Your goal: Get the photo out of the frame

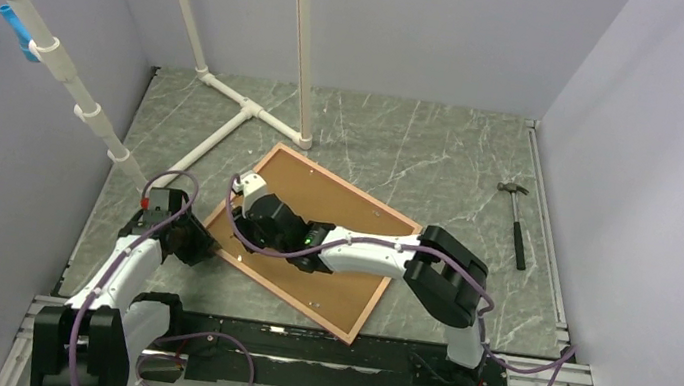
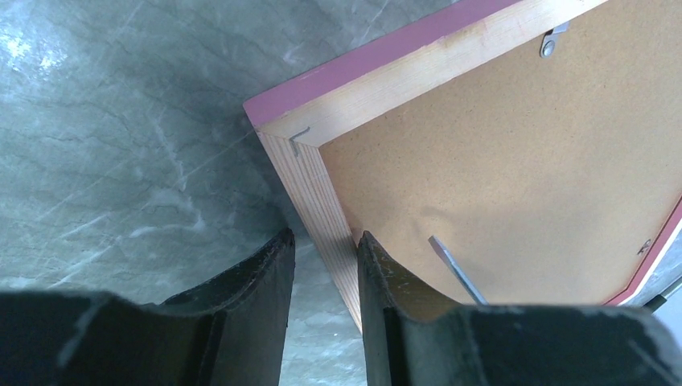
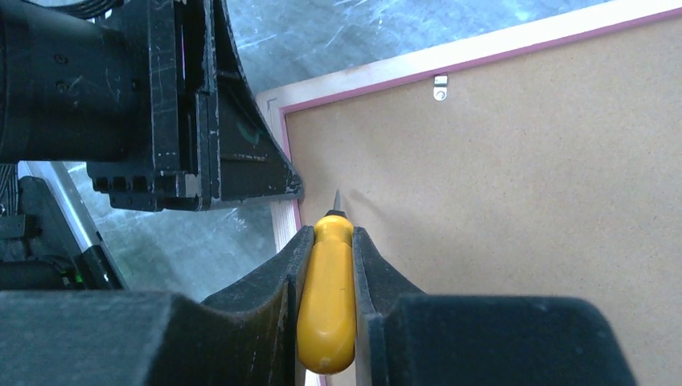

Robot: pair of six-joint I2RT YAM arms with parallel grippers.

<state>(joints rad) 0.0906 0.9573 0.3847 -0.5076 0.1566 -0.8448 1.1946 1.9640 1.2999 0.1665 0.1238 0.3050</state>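
The frame lies face down on the table, its pale wood edges up. The photo's brown backing board fills it; the print side is hidden. My right gripper is shut on a yellow-handled screwdriver, whose tip hovers just above the backing beside the left rail. My left gripper is at the frame's left corner. In the left wrist view its jaws stand slightly apart over the rail, which runs behind the right finger. The screwdriver blade shows there.
A metal turn clip sits on the far rail, also in the left wrist view. A hammer lies at the right. A white pipe stand stands behind the frame. Walls close in on three sides.
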